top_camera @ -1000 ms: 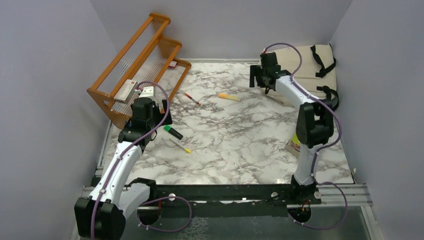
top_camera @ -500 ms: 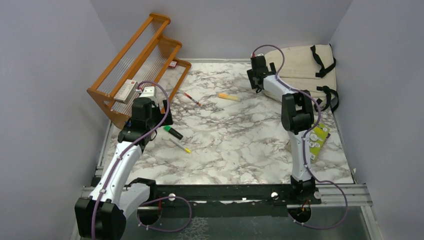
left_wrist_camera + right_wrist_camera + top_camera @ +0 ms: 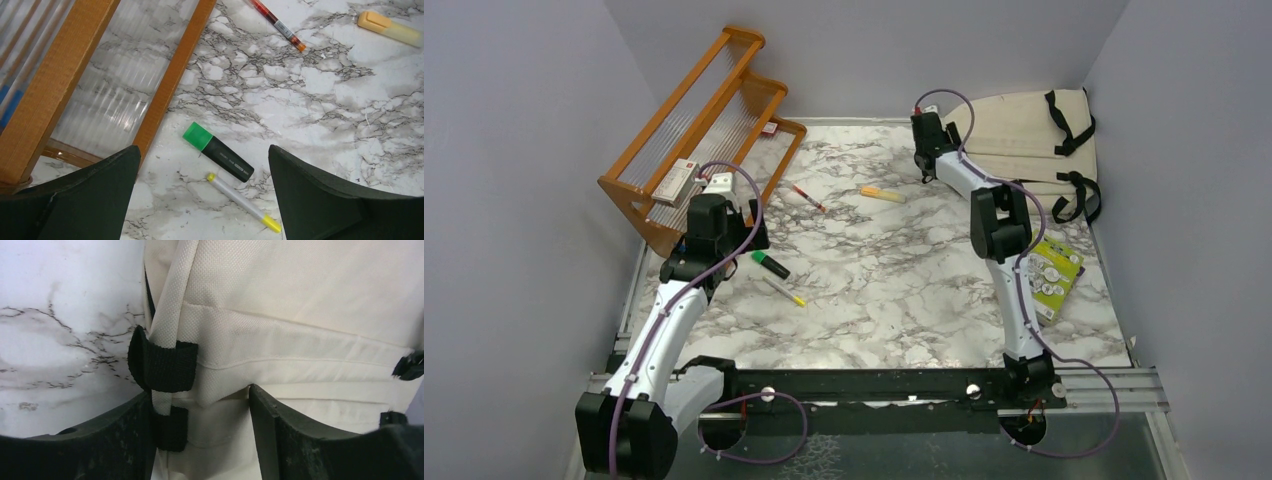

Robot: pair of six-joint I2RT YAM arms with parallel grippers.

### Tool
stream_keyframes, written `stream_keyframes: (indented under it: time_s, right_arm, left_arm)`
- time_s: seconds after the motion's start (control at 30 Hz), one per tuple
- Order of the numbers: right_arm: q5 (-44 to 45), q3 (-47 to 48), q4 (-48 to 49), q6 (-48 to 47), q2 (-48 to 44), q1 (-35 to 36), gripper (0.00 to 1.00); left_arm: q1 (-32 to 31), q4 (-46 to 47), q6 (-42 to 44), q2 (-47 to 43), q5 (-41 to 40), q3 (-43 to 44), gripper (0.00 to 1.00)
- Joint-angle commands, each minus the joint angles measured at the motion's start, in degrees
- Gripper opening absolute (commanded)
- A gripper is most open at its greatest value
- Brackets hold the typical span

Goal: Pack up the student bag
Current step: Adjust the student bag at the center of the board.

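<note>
The student bag [image 3: 1024, 125], cream canvas with black straps, lies flat at the table's far right corner. My right gripper [image 3: 921, 155] is at its left edge. In the right wrist view the gripper [image 3: 200, 390] is closing on a bunched fold of the bag [image 3: 300, 300], beside a black strap loop [image 3: 162, 365]. My left gripper [image 3: 749, 228] is open and empty over the table's left side. In its wrist view it [image 3: 202, 150] hovers above a green-capped black highlighter [image 3: 217, 157] and a grey pen with yellow ends [image 3: 242, 201].
A wooden rack [image 3: 704, 130] stands at the back left with small boxes [image 3: 674, 180] on it. A red pen [image 3: 807, 197] and an orange highlighter [image 3: 882, 194] lie mid-table. A green-yellow card pack [image 3: 1052, 275] lies at the right by the right arm.
My right arm swung its elbow left and its gripper came down at the bag's left edge. The green-yellow pack came into view. The left arm has not moved.
</note>
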Motion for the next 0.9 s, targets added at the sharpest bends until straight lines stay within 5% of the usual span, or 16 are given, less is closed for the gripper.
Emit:
stream_keyframes:
  time_s: [0.0, 0.3, 0.4, 0.87]
  right_arm:
    - [5.7, 1.8, 1.2, -1.4, 3.2, 0.1, 0.61]
    - [6.9, -7.4, 8.7, -1.2, -5.6, 0.1, 0.10]
    - [6.2, -9.0, 7.9, 0.3, -11.0, 0.1, 0.02]
    - [-5.6, -12.9, 0.4, 5.3, -39.9, 0.1, 0.01]
  left_arm:
    - [0.6, 1.5, 0.1, -0.4, 0.8, 1.3, 0.99]
    - [1.9, 1.6, -0.3, 1.5, 2.3, 1.8, 0.99]
    - [2.2, 1.1, -0.5, 1.2, 1.4, 1.9, 0.99]
    - [3.3, 1.8, -1.8, -0.2, 1.6, 1.9, 0.99]
